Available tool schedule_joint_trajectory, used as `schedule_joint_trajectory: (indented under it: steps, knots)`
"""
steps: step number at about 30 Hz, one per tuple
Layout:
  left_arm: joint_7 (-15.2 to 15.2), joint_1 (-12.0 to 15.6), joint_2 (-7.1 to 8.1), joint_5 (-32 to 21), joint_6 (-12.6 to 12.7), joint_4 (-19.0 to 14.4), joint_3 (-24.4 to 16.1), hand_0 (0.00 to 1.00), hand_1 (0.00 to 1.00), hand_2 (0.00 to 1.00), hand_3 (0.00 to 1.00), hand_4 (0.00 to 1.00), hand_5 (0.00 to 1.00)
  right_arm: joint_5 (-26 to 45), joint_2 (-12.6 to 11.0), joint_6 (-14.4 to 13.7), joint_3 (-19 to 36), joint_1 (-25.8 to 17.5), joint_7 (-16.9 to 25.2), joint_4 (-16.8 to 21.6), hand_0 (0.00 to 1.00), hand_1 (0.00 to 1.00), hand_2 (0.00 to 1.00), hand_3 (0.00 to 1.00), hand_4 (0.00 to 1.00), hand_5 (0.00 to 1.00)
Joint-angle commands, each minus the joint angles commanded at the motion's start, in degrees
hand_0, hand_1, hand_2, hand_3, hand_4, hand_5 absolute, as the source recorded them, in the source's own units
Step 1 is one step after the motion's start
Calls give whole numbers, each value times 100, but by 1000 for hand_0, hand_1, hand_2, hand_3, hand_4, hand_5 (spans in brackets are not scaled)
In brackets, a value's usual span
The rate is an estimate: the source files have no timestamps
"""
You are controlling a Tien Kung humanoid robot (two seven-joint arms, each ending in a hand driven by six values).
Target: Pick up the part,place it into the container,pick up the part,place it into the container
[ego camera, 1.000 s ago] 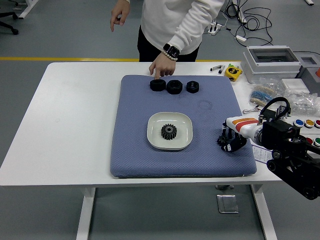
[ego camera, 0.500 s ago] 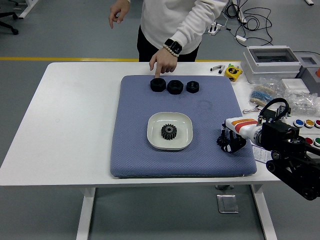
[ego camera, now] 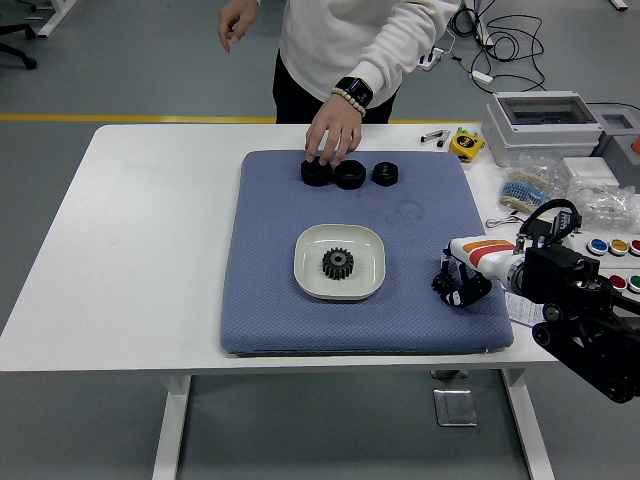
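Gear (ego camera: 338, 263) in dish (ego camera: 340, 240), well left of right hand (ego camera: 459, 286), fingers curled, holding another gear. Person's hand (ego camera: 333, 135) on black parts (ego camera: 347, 174). No legible writing.

You're looking at a white desk (ego camera: 150, 250) on white legs, standing on a grey floor (ego camera: 120, 60); a yellow line (ego camera: 130, 118) runs across the floor behind the desk; black cables (ego camera: 510, 45) trail at top right; a black chair base (ego camera: 15, 45) shows at top left; light is even.
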Motion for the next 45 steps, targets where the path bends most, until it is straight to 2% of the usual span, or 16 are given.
schedule_joint_trajectory:
  steps: [17,24,25,30,31,36,37,42,43,45]
  knots:
    - [-21,-38,18,-77,-25,-1,88,597,628,776,689,688,621,99,-13,4,335,29,108,302,2,57,199,399,533,245]
    - [-29,-56,31,-117,-29,-8,145,597,627,775,691,687,621,283,160,30,369,111,20,106,2,59,199,397,515,233]
    - [-32,-58,31,-125,-30,-8,153,596,626,774,688,688,623,276,160,39,376,106,2,97,17,84,218,423,535,224]
    - [-60,-63,30,-207,-36,-6,203,596,626,774,688,688,623,395,95,-44,533,62,-7,178,17,84,218,423,535,224]
    - [-59,-65,32,-205,-36,-6,204,595,625,774,689,685,617,370,98,-76,576,70,7,185,83,206,333,459,699,268]
    - [-43,-68,37,-164,-41,-8,179,595,625,774,689,685,617,185,105,-100,647,121,127,277,83,206,333,459,699,268]
    - [-40,-68,37,-157,-41,-8,175,595,625,772,689,686,618,119,111,-102,627,130,174,284,316,508,654,860,940,297]
    - [-35,-69,38,-150,-41,-11,173,595,625,772,689,686,618,-220,184,-197,458,171,402,158,316,508,654,860,940,297]
    - [-36,-71,38,-155,-40,-10,177,594,625,772,689,686,619,-285,207,-256,424,177,439,111,512,657,789,954,998,297]
    - [-36,-74,38,-152,-38,-10,173,594,625,772,689,686,619,-310,265,-336,375,189,476,5,512,657,789,954,998,297]
